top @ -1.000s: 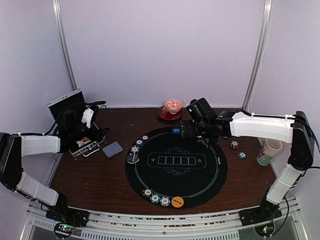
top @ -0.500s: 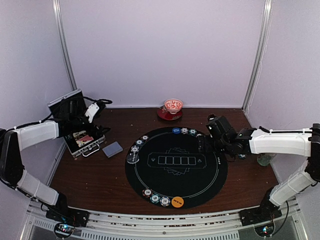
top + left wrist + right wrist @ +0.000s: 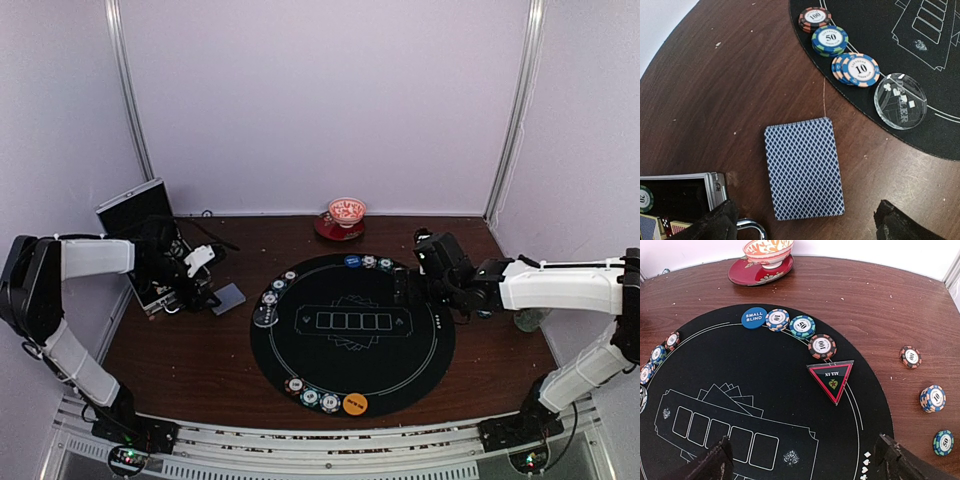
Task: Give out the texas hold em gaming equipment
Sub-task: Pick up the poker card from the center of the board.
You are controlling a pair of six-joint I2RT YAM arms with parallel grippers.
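A blue-backed deck of playing cards [image 3: 804,168] lies on the wooden table just left of the mat. My left gripper [image 3: 805,225] hovers open just left of it, its fingers wider than the deck and apart from it. Three poker chip stacks [image 3: 830,39] and a clear dealer disc [image 3: 900,101] sit on the mat's left edge. My right gripper [image 3: 802,462] hangs open and empty over the mat's right part. Ahead of it lie an all-in triangle [image 3: 832,378], three chip stacks [image 3: 802,326] and a blue small-blind disc [image 3: 754,317].
An open metal case [image 3: 675,200] with chips and cards sits by the left finger. Three loose chip stacks [image 3: 933,398] lie on the table right of the black mat [image 3: 350,370]. Bowl on red saucer [image 3: 747,275] stands at the back. Chips and an orange disc [image 3: 355,404] line the mat's near edge.
My left gripper has swung from the open case down to the deck of cards. My right gripper drew back from the mat's far edge to its right side, then stayed.
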